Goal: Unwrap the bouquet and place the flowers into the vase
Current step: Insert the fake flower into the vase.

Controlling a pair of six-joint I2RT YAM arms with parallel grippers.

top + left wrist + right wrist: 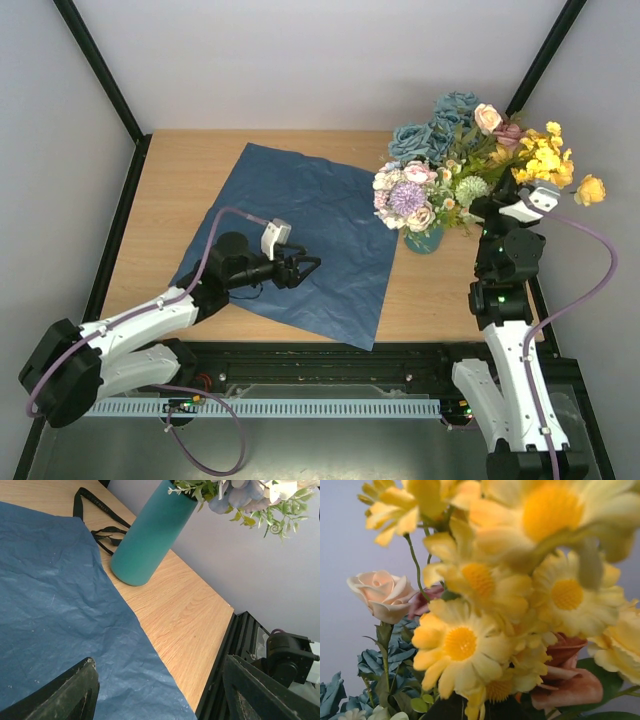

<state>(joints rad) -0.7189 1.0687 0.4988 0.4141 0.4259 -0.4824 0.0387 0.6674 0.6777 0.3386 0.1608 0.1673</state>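
On the right side of the table (pixel 180 170), the vase (pixel 423 240) stands upright with the flowers (pixel 470 150) in it, a full spray fanning up and to the right. The right gripper (pixel 538 192) is up among the yellow blooms, jaws clenched. Its fingers are buried in petals, so I can't tell whether a stem is pinched or it's just nudging heads into place. I'd guess arranging, since the stems look seated.

Over on the left, the left gripper (pixel 310 270) hovers well above the paper (pixel 320 210), jaws released, holding nothing. It's out of the way there, or ready to pin the sheet. The paper lies spread flat, dark side up, its edge just beside the vase's foot. The ribbon (pixel 100 515) lies loose on the wood behind the vase. Unwrapping looks done.
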